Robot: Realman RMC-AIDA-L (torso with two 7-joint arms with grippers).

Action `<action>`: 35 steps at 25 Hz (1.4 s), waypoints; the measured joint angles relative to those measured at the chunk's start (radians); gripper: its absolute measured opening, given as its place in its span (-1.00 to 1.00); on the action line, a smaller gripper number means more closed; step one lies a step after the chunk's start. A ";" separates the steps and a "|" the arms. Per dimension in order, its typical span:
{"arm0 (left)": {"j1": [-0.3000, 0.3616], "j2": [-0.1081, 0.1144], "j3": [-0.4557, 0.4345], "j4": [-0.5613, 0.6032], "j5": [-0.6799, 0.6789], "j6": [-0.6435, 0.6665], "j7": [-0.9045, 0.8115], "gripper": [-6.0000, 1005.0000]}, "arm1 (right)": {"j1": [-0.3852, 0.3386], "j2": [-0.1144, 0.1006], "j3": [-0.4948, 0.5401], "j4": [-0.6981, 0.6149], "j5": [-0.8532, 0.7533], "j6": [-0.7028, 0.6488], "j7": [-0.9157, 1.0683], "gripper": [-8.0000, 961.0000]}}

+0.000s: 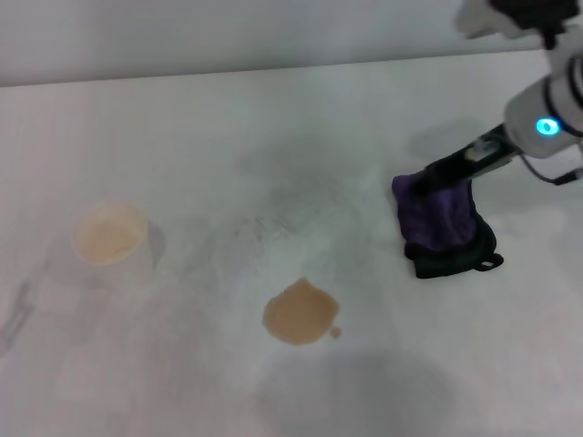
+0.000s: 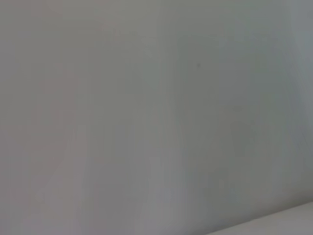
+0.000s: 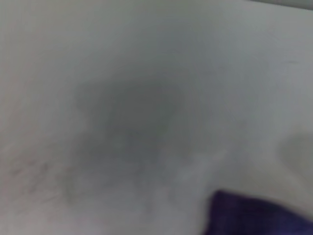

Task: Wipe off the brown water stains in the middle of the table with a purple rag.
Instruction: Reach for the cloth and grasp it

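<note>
Since our right gripper (image 1: 435, 177) has its fingers open over the top edge of the purple rag (image 1: 444, 228), the brown water stains (image 1: 299, 312) lie well apart from them, down-left across the worktop (image 1: 228, 137). Below the fingers the rag lies with its long axis toward us, black loop lowest. Our left arm stays out of sight.

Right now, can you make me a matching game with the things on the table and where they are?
Things:
1. purple rag
2. brown water stains
3. paper cup
4. right gripper

Places:
A. on the robot's left side of the table
B. in the middle, near the front
C. at the rag's top
D. on the robot's right side

Pairs: 1-D, 2-B, 3-A, 4-C
</note>
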 joint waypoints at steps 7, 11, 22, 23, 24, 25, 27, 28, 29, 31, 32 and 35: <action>-0.017 0.001 0.000 -0.029 -0.002 0.001 0.000 0.78 | 0.103 0.002 -0.126 0.044 -0.107 0.048 0.127 0.38; -0.021 0.002 0.000 -0.032 -0.002 -0.001 0.004 0.77 | 0.132 0.002 -0.149 0.113 -0.180 0.037 0.164 0.38; -0.031 0.001 0.000 -0.044 -0.002 -0.003 0.007 0.78 | 0.146 0.004 -0.155 0.239 -0.179 -0.065 0.155 0.34; -0.031 0.001 0.000 -0.044 -0.002 -0.003 0.007 0.78 | 0.147 0.004 -0.157 0.246 -0.180 -0.071 0.154 0.33; -0.031 0.001 0.000 -0.044 -0.002 -0.003 0.007 0.78 | 0.148 0.004 -0.158 0.253 -0.181 -0.077 0.154 0.32; -0.032 0.001 0.000 -0.044 -0.002 -0.003 0.007 0.78 | 0.150 0.003 -0.158 0.259 -0.183 -0.081 0.152 0.32; -0.033 0.001 0.000 -0.044 -0.002 -0.004 0.007 0.78 | 0.155 0.003 -0.159 0.270 -0.184 -0.083 0.146 0.30; -0.033 0.001 0.000 -0.044 -0.002 -0.005 0.007 0.78 | 0.159 0.003 -0.159 0.277 -0.184 -0.083 0.143 0.30; -0.034 0.000 0.000 -0.044 -0.002 -0.007 0.007 0.78 | 0.163 0.003 -0.160 0.285 -0.185 -0.084 0.139 0.29; -0.035 0.000 0.000 -0.044 -0.002 -0.011 0.007 0.78 | 0.172 0.004 -0.160 0.297 -0.186 -0.084 0.134 0.28; -0.036 0.000 0.000 -0.044 -0.002 -0.013 0.007 0.78 | 0.175 0.005 -0.161 0.303 -0.186 -0.084 0.132 0.27; -0.046 0.000 0.000 -0.044 -0.003 -0.028 0.007 0.78 | 0.186 0.006 -0.172 0.315 -0.186 -0.084 0.130 0.17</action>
